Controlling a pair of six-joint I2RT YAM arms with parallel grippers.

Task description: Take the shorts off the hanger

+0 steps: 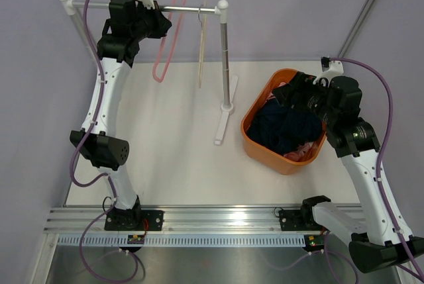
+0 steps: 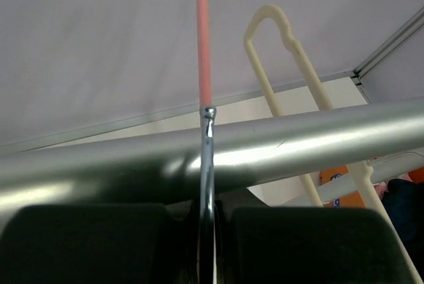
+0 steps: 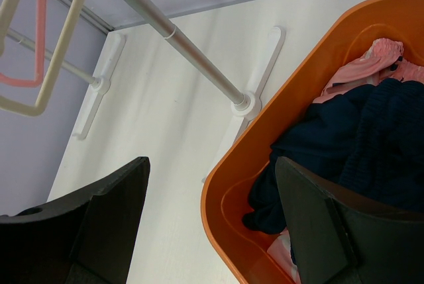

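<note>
The dark navy shorts (image 1: 286,128) (image 3: 361,138) lie bunched in an orange basket (image 1: 255,108) (image 3: 311,85). The pink shorts (image 1: 301,153) (image 3: 371,65) show beside and under them. A bare pink hanger (image 1: 167,39) (image 2: 202,32) hangs from the rack's rail (image 1: 189,10) (image 2: 311,135). My left gripper (image 1: 162,20) (image 2: 207,212) is shut on its metal hook (image 2: 207,158), just below the rail. My right gripper (image 1: 291,93) (image 3: 212,165) hovers open over the basket's left rim, holding nothing.
A bare cream hanger (image 1: 201,49) (image 2: 295,65) hangs on the rail right of the pink one. The rack's right post (image 1: 226,65) (image 3: 179,39) and its white foot (image 1: 225,122) (image 3: 262,65) stand just left of the basket. Pale walls close in behind and at both sides.
</note>
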